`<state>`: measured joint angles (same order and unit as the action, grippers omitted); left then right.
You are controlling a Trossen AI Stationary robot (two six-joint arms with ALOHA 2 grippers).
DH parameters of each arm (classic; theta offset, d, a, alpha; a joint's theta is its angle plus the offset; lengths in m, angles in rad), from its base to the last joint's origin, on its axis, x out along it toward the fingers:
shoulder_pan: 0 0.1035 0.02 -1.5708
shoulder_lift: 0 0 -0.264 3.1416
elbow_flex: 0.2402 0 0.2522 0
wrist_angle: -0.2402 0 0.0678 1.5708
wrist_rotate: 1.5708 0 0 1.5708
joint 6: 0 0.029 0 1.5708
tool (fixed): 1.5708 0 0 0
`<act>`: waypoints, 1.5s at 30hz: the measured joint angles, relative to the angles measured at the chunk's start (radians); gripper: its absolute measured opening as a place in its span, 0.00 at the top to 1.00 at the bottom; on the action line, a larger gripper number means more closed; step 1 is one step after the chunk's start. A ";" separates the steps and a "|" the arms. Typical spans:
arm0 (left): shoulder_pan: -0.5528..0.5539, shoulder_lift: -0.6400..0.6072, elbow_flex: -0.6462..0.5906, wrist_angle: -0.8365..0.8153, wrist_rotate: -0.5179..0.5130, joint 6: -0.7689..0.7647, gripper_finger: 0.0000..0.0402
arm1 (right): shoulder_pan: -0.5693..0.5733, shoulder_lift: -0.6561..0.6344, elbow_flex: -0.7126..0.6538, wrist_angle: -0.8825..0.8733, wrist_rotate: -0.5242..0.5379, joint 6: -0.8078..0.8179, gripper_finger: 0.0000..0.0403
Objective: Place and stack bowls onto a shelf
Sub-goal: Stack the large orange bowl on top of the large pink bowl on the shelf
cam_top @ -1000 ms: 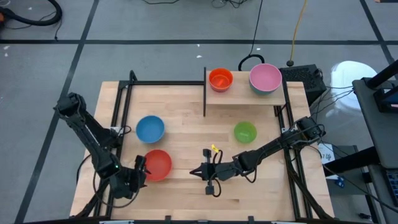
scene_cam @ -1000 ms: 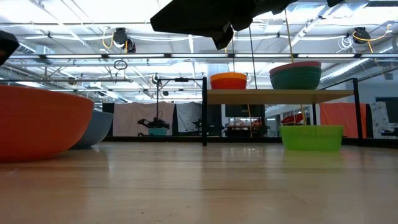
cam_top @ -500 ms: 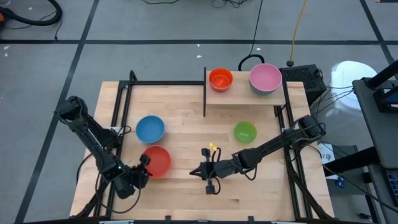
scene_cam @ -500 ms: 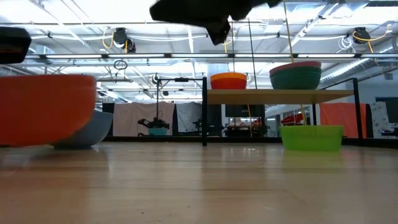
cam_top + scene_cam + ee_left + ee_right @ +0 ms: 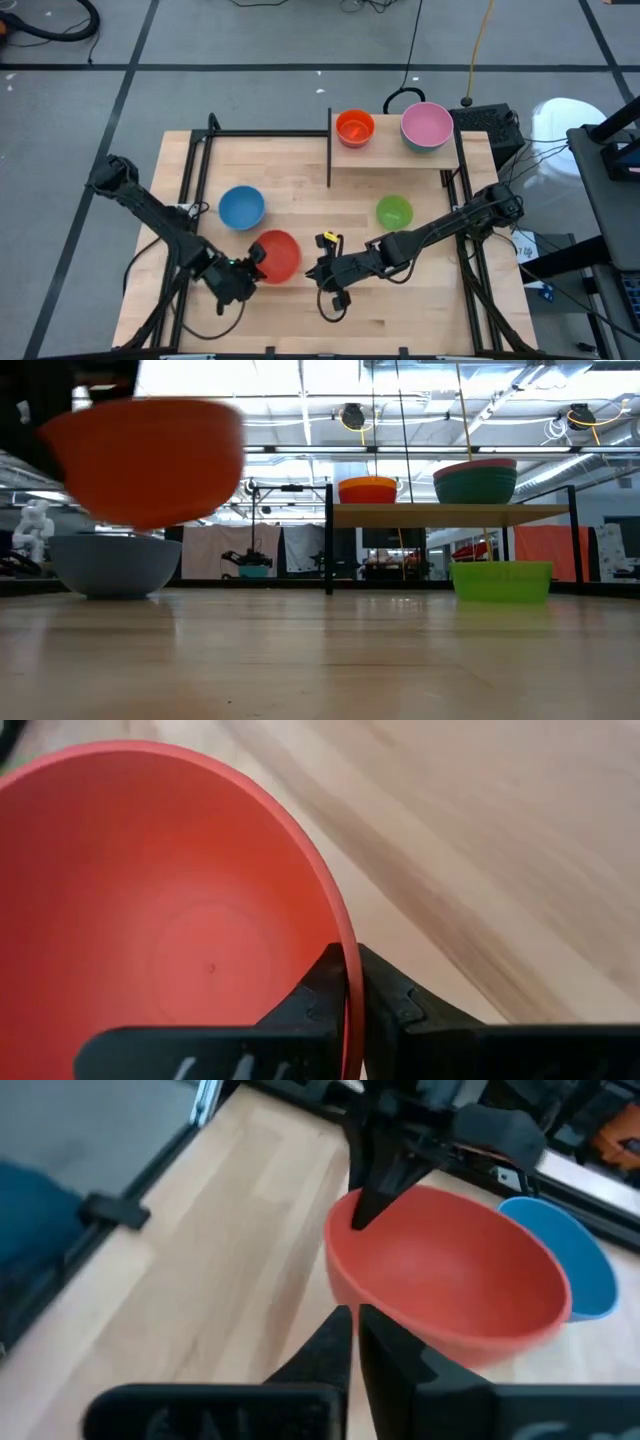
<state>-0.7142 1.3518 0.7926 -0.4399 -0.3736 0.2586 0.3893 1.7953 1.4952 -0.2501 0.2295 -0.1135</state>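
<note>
Near the table's (image 5: 300,215) front-left, your left hand (image 5: 350,990) pinches the red bowl's (image 5: 277,255) rim, bowl lifted clear. Your right hand (image 5: 355,1342), pressed together, waits mid-table. Next, carry it to mid-table, handing it over to the right hand. Beyond is a lit workshop.

the left arm reaches in from the table's left edge, bent at the elbow, low near the front. the left gripper (image 5: 252,272) has its two fingers (image 5: 325,990) pinched tight on the rim of the red bowl (image 5: 278,255), lifted off the table. the right arm stretches long from the right side. the right gripper (image 5: 318,270) has its fingers pressed together, holding nothing.
</note>
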 joint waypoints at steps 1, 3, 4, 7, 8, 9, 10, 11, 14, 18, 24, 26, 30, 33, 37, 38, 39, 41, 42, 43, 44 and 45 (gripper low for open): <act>0.024 0.000 0.014 0.010 0.032 0.045 0.96 | 0.000 0.001 0.015 -0.028 0.000 -0.023 0.94; 0.073 0.000 0.035 0.036 0.103 0.124 0.98 | -0.003 0.000 0.037 -0.085 0.000 -0.058 0.90; 0.099 0.000 0.044 0.050 0.144 0.154 0.98 | -0.007 -0.001 0.043 -0.109 0.000 -0.068 0.89; 0.170 0.000 0.060 0.056 0.226 0.202 0.98 | -0.018 0.000 0.054 -0.165 -0.025 -0.089 0.83; 0.188 0.000 0.062 0.058 0.242 0.216 0.97 | -0.018 0.000 0.055 -0.174 -0.028 -0.102 0.81; 0.204 0.000 0.062 0.063 0.257 0.233 0.97 | -0.019 0.000 0.057 -0.179 -0.029 -0.120 0.79; 0.220 0.000 0.062 0.071 0.274 0.250 0.97 | -0.018 0.000 0.058 -0.185 -0.030 -0.138 0.77; 0.233 0.002 0.062 0.082 0.295 0.266 0.98 | -0.020 0.000 0.058 -0.189 -0.033 -0.154 0.75; 0.267 0.006 0.063 0.098 0.355 0.293 0.99 | -0.031 0.000 0.058 -0.200 -0.066 -0.173 0.67; 0.290 0.006 0.063 0.105 0.376 0.312 0.97 | -0.044 0.000 0.058 -0.202 -0.064 -0.222 0.60; 0.290 0.006 0.063 0.121 0.378 0.352 0.98 | -0.081 0.007 0.058 -0.216 -0.174 -0.277 0.61; 0.294 0.006 0.063 0.127 0.378 0.360 0.98 | -0.094 0.014 0.058 -0.217 -0.208 -0.277 0.64; 0.304 0.006 0.063 0.150 0.379 0.376 0.94 | -0.102 0.020 0.056 -0.222 -0.257 -0.292 0.71; 0.319 0.006 0.063 0.180 0.368 0.376 0.91 | -0.102 0.020 0.056 -0.221 -0.268 -0.293 0.78; 0.327 0.006 0.063 0.219 0.350 0.376 0.88 | -0.103 0.020 0.055 -0.226 -0.286 -0.296 0.88; 0.327 0.006 0.063 0.233 0.329 0.376 0.87 | -0.103 0.020 0.055 -0.229 -0.287 -0.297 0.90; 0.325 0.006 0.063 0.249 0.303 0.375 0.85 | -0.102 0.020 0.055 -0.232 -0.287 -0.296 0.92; 0.320 0.006 0.063 0.268 0.251 0.378 0.81 | -0.102 0.020 0.055 -0.238 -0.287 -0.296 0.95; 0.318 0.006 0.062 0.279 0.233 0.388 0.78 | -0.102 0.020 0.055 -0.244 -0.289 -0.295 0.96; 0.317 0.006 0.062 0.291 0.219 0.398 0.74 | -0.102 0.020 0.055 -0.250 -0.291 -0.294 0.97; 0.317 0.006 0.062 0.301 0.209 0.405 0.70 | -0.102 0.020 0.054 -0.256 -0.291 -0.292 0.98; 0.318 0.006 0.062 0.312 0.196 0.407 0.66 | -0.102 0.020 0.054 -0.259 -0.290 -0.291 0.98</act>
<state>-0.3965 1.3582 0.8545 -0.1281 -0.1773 0.6656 0.2878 1.8149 1.5490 -0.5092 -0.0606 -0.4050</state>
